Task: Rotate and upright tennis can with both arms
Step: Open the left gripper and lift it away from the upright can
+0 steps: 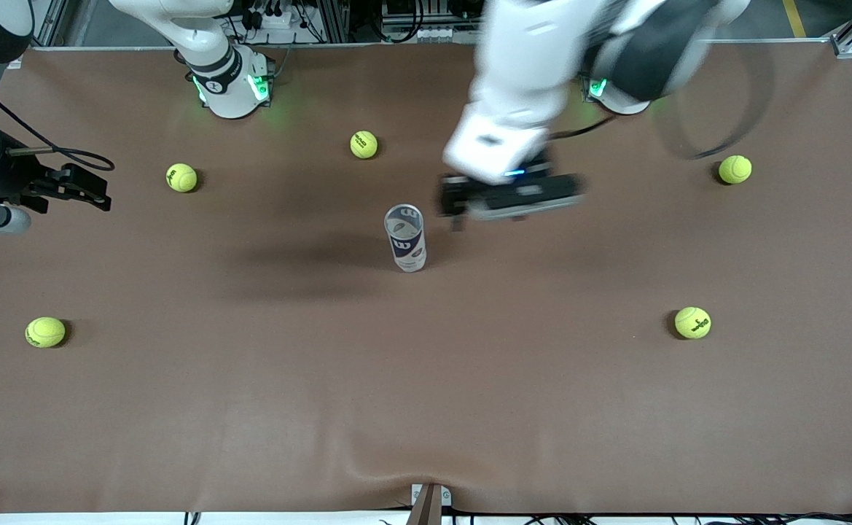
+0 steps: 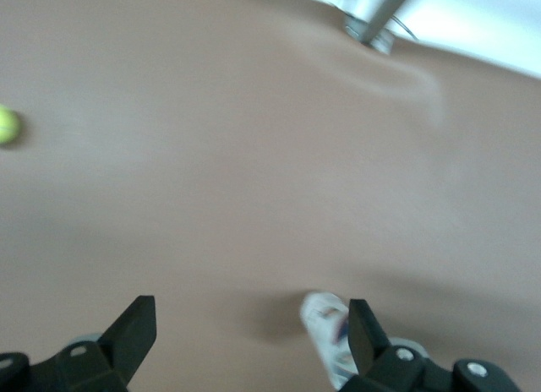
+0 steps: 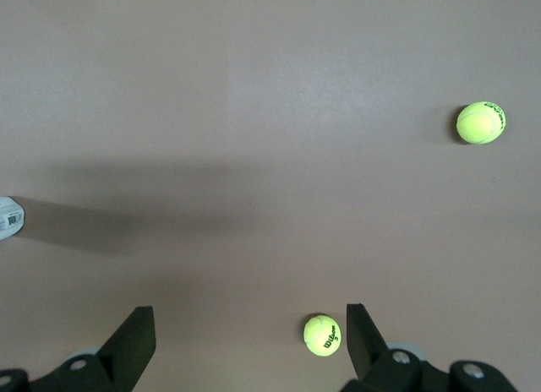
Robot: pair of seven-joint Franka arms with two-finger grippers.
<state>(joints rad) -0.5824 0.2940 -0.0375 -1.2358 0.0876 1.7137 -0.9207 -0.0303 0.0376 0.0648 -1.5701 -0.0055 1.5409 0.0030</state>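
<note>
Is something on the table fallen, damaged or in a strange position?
Nothing stands out. The tennis can stands upright mid-table, apart from the open left gripper; five tennis balls lie scattered around.

— What do we see in the middle of the table (image 1: 426, 408)?
— We see the tennis can (image 1: 405, 237) standing upright on the brown surface, apart from both arms.
— And the grippers?
— We find the left gripper (image 1: 507, 197) up in the air, blurred, over the table just beside the can toward the left arm's end. The right gripper (image 1: 76, 188) hangs at the right arm's end of the table, well apart from the can.
— Any balls?
— We count five tennis balls: two (image 1: 364, 144) (image 1: 181, 177) nearer the bases, one (image 1: 735, 169) toward the left arm's end, and two (image 1: 45, 332) (image 1: 692, 322) nearer the camera than the can.
</note>
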